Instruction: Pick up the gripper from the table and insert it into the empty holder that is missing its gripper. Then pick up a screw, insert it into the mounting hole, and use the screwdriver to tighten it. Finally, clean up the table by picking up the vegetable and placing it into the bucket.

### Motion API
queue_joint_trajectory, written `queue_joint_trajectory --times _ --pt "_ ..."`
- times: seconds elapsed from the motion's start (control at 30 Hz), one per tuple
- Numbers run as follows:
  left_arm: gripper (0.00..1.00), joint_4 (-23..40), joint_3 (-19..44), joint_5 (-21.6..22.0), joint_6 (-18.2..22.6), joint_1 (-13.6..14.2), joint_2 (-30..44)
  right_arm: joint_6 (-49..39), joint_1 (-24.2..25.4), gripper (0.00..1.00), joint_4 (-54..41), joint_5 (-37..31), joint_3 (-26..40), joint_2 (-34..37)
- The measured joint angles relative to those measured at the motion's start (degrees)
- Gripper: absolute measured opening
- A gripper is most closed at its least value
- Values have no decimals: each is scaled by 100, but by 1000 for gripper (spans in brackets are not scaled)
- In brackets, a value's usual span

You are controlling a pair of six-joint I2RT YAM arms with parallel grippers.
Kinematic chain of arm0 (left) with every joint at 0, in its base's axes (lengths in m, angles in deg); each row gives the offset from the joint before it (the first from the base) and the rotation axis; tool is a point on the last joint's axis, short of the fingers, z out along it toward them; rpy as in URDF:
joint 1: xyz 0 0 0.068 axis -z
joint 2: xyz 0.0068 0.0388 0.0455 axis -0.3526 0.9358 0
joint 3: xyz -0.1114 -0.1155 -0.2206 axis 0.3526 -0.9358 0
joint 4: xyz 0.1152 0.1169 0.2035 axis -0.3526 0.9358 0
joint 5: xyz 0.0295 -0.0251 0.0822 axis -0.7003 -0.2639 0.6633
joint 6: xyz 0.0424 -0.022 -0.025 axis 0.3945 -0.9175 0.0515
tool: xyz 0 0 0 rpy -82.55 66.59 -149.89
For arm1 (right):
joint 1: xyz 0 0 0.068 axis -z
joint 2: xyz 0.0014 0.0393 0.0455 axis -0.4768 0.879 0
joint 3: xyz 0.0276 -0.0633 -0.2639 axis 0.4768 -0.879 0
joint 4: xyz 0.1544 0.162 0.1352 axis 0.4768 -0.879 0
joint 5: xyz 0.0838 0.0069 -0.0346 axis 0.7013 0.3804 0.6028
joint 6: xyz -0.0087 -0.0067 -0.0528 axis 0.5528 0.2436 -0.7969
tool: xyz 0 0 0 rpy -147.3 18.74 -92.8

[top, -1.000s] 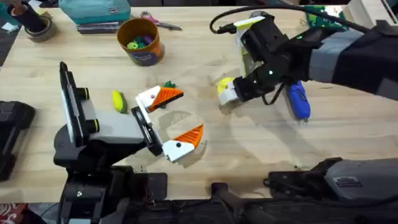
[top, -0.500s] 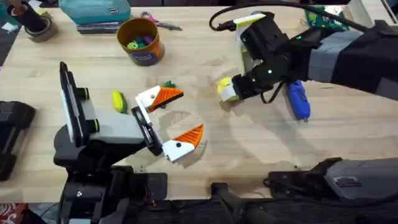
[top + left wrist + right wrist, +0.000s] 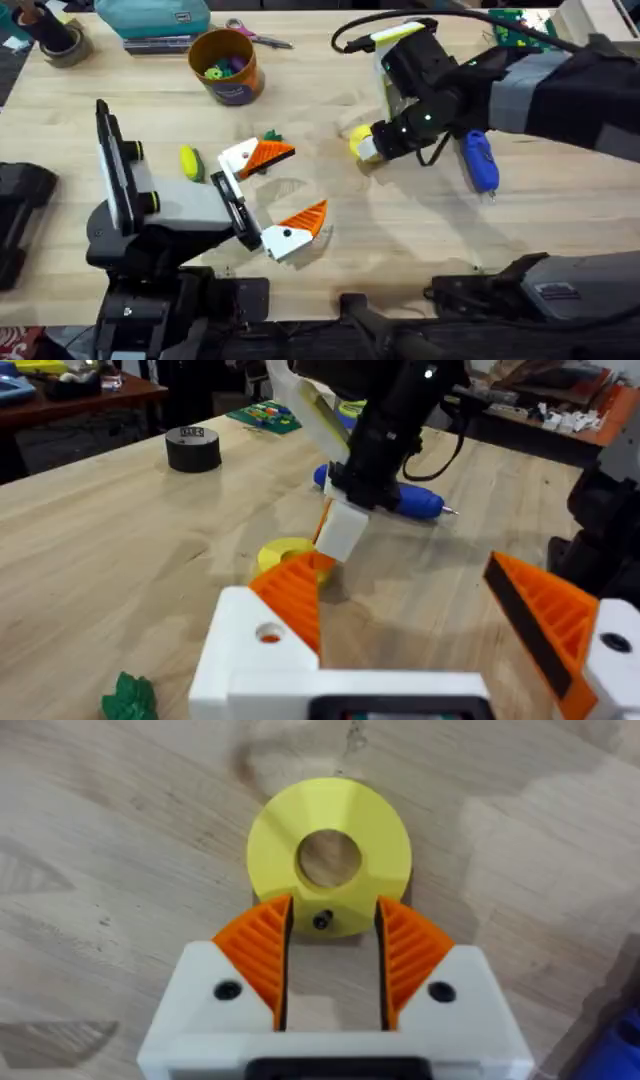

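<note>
From overhead, the left gripper rests low on the table with its white jaws spread wide, an orange ribbed pad on each tip, and nothing between them. A small green vegetable lies just beyond its farther tip, and a yellow oval piece sits beside the arm. The right gripper reaches toward the table's middle, its tip at a yellow ring. The blue screwdriver lies partly under that arm. The mustard bucket stands near the far edge, coloured bits inside.

In the left wrist view, the vegetable lies close beside one white jaw. Farther off, the right gripper's white tip comes down onto the ring, with the screwdriver behind it and a black tape roll well apart.

In the right wrist view, the right gripper stands partly open, its orange pads at the ring's near edge. A small dark screw sits between the pads; whether they grip anything cannot be told.
</note>
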State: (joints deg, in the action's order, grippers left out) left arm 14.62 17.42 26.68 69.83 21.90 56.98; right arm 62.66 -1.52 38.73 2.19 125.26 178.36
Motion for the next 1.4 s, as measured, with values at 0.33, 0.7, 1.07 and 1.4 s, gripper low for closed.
queue_joint_trajectory --times 0.33,0.7,1.07,1.4 --pt "985 0 0 0 -2 -2 0 -2 -135 327 6 -2 0 0" --pt "985 0 0 0 -2 0 1 -2 -138 121 30 -103 2 59" --pt "985 0 0 0 -1 -1 2 -19 -140 6 41 -95 2 59" --pt "985 0 0 0 -2 -2 2 -19 -140 6 -353 -98 219 59"
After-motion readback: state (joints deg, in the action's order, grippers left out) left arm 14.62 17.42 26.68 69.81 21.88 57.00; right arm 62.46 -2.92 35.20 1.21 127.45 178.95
